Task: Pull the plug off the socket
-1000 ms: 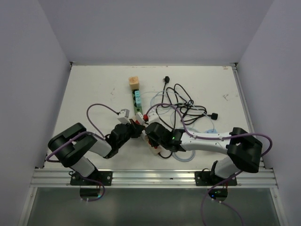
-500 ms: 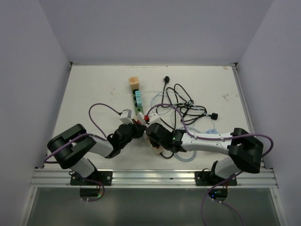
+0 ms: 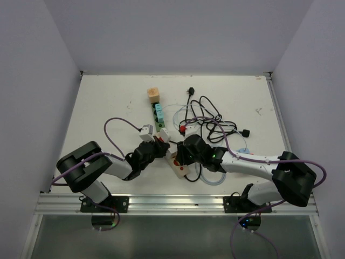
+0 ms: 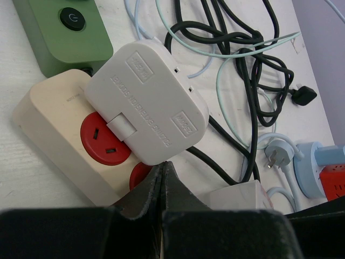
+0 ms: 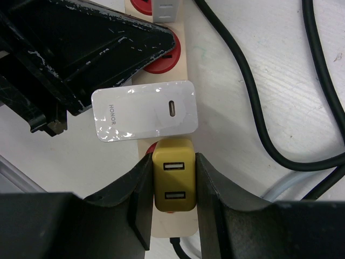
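Two power strips are counted on the tabletop [image 3: 108, 102]. At the near end of the cream strip [image 5: 182, 75], one yellow plug [image 5: 173, 182] is out of its socket, two USB ports facing up, long axis along the strip. It is pinched on both sides by the jaws of the right gripper [image 5: 172, 167]. Next come one white charger [image 5: 144, 118], then one white adapter [image 4: 146, 102]. Just beside the adapter, the jaws of the left gripper [image 4: 163, 168] are pressed together on nothing. Farther off lies the green strip [image 3: 159, 120].
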